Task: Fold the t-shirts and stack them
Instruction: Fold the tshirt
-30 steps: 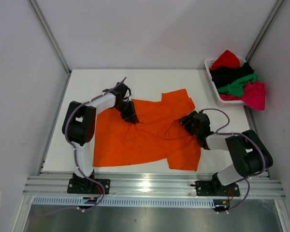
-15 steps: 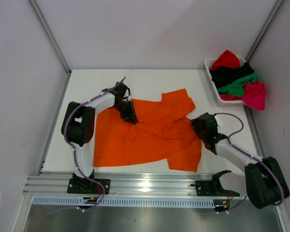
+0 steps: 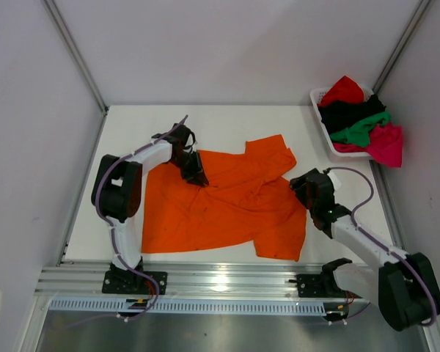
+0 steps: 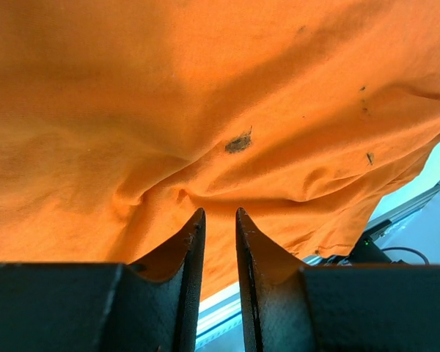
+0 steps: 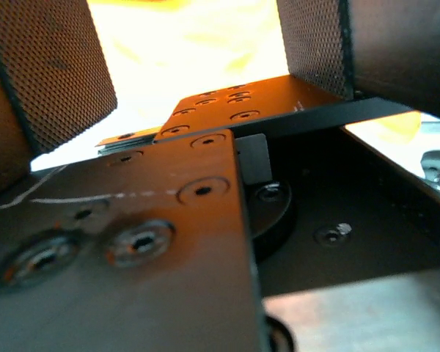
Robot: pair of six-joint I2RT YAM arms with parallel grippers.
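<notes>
Tabletop (image 3: 227, 121) space lies open behind the orange t-shirt (image 3: 227, 205), up to the back wall. A narrower bare strip runs along its left side, and another sits between its right edge and the white basket (image 3: 319, 99) in the far right corner. The shirt's near hem lies close to the front edge, just short of the metal rail (image 3: 227, 279).

The shirt is spread near the middle, flat at the front and rumpled toward the back, with one sleeve lying out toward the far right. Up close its cloth (image 4: 205, 88) shows soft creases and a few dark specks.

The left hand (image 3: 194, 170) sits at the shirt's far left corner. Its fingers are nearly together, holding nothing just above the orange cloth, and wrinkles run near the tips (image 4: 218, 213). The right hand (image 3: 302, 187) is at the shirt's right edge with its pads wide apart (image 5: 198, 44), holding nothing.

In the basket are piled a red t-shirt (image 3: 343, 89), a black t-shirt (image 3: 348, 111) and a green t-shirt (image 3: 363, 128). A magenta t-shirt (image 3: 387, 143) hangs over its rim.
</notes>
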